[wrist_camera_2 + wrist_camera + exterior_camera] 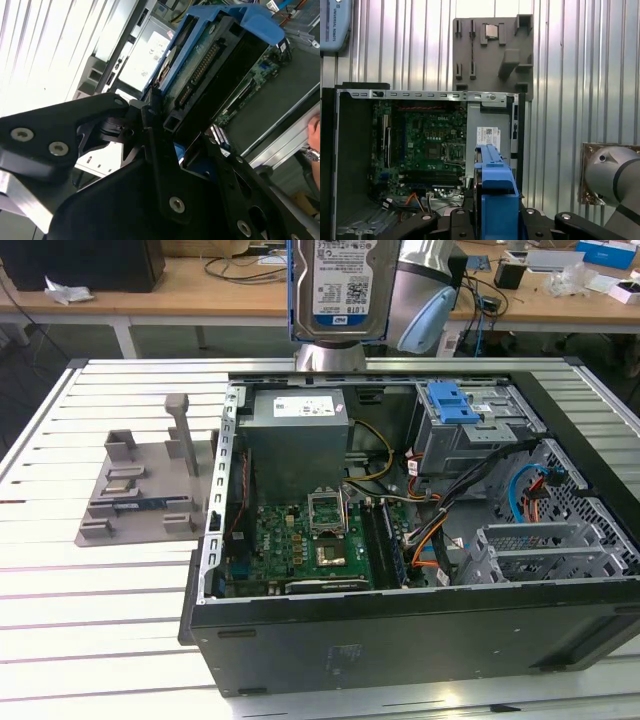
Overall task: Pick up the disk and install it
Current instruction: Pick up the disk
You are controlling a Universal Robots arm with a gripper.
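The disk (338,290), a silver drive with a white-and-blue label in a blue carrier, hangs upright high above the far edge of the open computer case (400,625). It is held edge-on in both wrist views, where its blue carrier (496,187) and connector edge (210,55) show. My gripper (167,137) is shut on the disk, with its black fingers clamped on the carrier's upper end. The grey drive cage with a blue latch (452,403) sits inside the case, below the disk and toward the exterior view's right.
A grey power supply (298,435) and a green motherboard (305,540) lie inside the case, with cables (470,490) running by the cage. A grey fixture plate (140,490) rests on the slatted table (90,640) at the exterior view's left. A hand (315,131) shows beside the case.
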